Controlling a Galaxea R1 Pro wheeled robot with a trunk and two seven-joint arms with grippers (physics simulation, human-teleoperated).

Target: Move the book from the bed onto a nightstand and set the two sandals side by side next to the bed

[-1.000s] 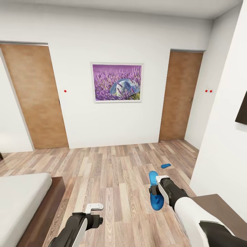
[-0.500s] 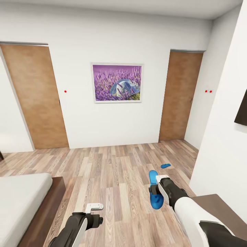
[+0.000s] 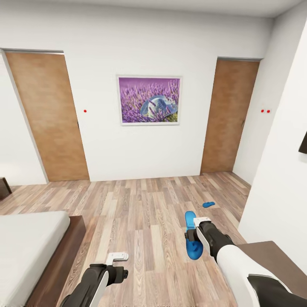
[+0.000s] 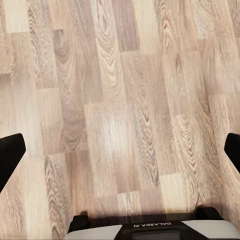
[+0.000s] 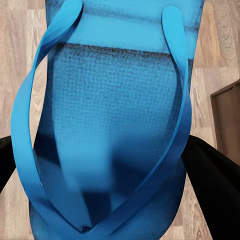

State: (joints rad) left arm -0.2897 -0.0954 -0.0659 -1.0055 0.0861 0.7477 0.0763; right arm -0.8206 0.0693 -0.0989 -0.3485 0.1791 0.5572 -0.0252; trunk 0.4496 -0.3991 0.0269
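Underfoot, a wood-plank floor (image 3: 145, 213) in mixed light and brown tones runs to a white back wall (image 3: 102, 140). Two plain brown doors are set in that wall, the left door (image 3: 47, 115) and the right door (image 3: 228, 115), with a framed picture (image 3: 149, 100) of purple flowers hung between them. Small red dots mark the wall beside each door. The bed (image 3: 30, 251), an off-white mattress on a dark wood frame, occupies the left near corner of the head view. A dark brown piece of furniture (image 3: 3, 187) shows partly at the left edge beyond the bed; its type cannot be told. A brown bench top (image 3: 273, 256) sits at the right, against a white side wall.

The right pincer (image 3: 192, 235) is clenched on one blue sandal (image 3: 192, 241), carried above the floor with its length pointing away from the robot. In the right wrist view the sandal (image 5: 110, 125) lies between the two black fingers (image 5: 215, 185), straps facing the camera. The second blue sandal (image 3: 208, 204) lies on the floor farther off, toward the right door, well apart from the bed.

The left pincer (image 3: 118, 265) is released and holds nothing. In the left wrist view its fingertips (image 4: 11, 155) stand wide apart over bare floor planks.
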